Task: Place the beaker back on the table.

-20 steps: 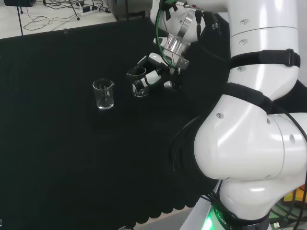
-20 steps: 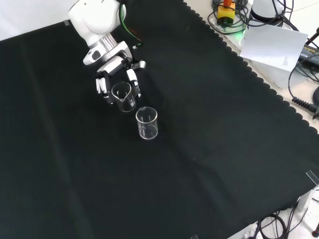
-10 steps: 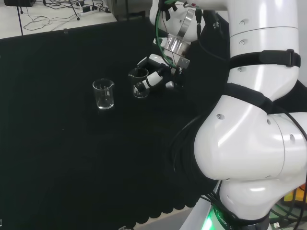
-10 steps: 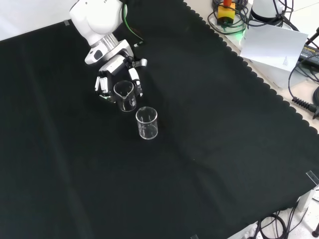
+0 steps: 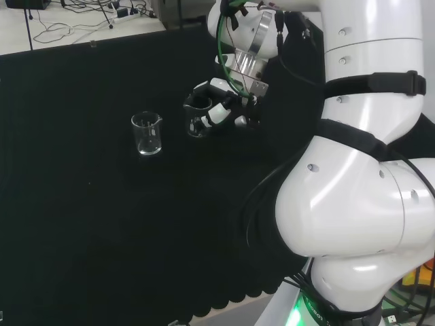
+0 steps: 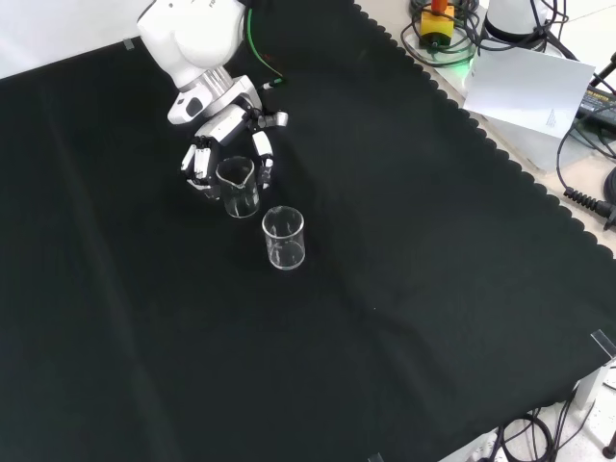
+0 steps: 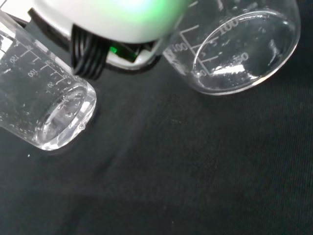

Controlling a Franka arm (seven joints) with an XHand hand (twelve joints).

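- Table (image 6: pixel 404 289) under black cloth; second beaker (image 6: pixel 284 238) stands near.
- Hand (image 6: pixel 217 144), fingers (image 6: pixel 262 159) curled round beaker (image 6: pixel 238 187).
- Risk: a tilted release could tip it into its neighbour.

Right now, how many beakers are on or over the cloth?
2. One beaker sits inside the hand, fingers curled round it. The other beaker stands free on the cloth just in front of it in the front view.

Front view: beaker (image 6: pixel 238 187) within the hand (image 6: pixel 223 144), second beaker (image 6: pixel 284 237) just below-right, both on cloth (image 6: pixel 404 250)
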